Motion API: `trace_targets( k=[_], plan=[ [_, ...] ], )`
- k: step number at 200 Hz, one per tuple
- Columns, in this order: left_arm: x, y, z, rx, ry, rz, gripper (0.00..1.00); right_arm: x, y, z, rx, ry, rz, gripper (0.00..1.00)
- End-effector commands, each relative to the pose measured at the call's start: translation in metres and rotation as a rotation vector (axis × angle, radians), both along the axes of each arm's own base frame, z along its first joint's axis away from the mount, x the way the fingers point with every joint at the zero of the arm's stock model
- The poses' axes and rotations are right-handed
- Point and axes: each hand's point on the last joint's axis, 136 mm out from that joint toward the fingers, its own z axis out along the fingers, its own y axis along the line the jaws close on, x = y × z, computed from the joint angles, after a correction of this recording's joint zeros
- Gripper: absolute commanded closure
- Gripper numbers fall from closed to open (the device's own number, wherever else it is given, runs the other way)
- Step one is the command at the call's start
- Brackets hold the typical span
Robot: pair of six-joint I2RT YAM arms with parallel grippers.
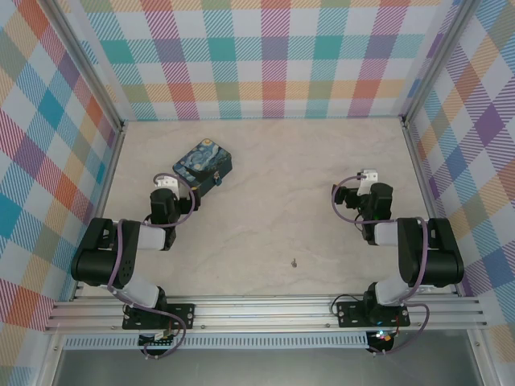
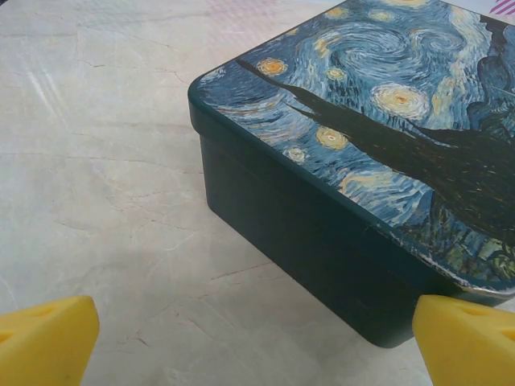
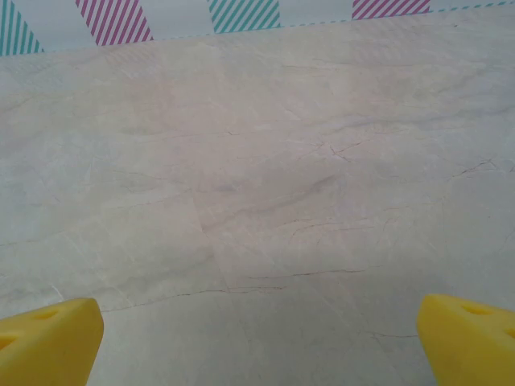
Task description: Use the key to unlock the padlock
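Note:
The key (image 1: 295, 261) is a tiny grey speck lying on the marble table, near the front and between the two arms. The padlock hangs on the front side of the painted tin. My left gripper (image 1: 166, 183) (image 2: 257, 344) is open, its yellow fingertips (image 2: 48, 339) spread wide with bare table between them, just in front of the near corner of a painted tin. My right gripper (image 1: 366, 178) (image 3: 257, 344) is open too, low over bare marble at the right, with nothing between its fingers. Both grippers are well behind the key.
A blue-and-yellow swirl-painted rectangular tin (image 1: 203, 163) (image 2: 362, 161) with its lid on sits at the back left, right at my left gripper. Checked walls (image 1: 273, 56) enclose the table on three sides. An aluminium rail (image 1: 265, 310) runs along the front.

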Motion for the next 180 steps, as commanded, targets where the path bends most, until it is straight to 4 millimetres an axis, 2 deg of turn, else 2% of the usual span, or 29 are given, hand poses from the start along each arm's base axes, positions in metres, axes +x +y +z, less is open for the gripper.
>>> trace_targets(
  k=[1, 135, 154, 180],
  plan=[
    [0.006, 0.001, 0.005, 0.009, -0.013, -0.015, 0.00, 0.003, 0.001, 0.006, -0.008, -0.021, 0.017, 0.00],
    [0.005, 0.004, 0.006, 0.002, -0.016, -0.003, 0.00, 0.003, 0.001, 0.006, -0.009, -0.021, 0.016, 0.00],
    [0.001, 0.007, 0.017, -0.001, -0.044, 0.015, 0.00, 0.004, 0.000, 0.009, -0.006, -0.021, 0.008, 0.00],
    [-0.010, 0.016, 0.045, -0.011, -0.017, 0.078, 0.00, 0.005, 0.000, 0.022, -0.006, 0.039, 0.011, 0.00]
  ],
)
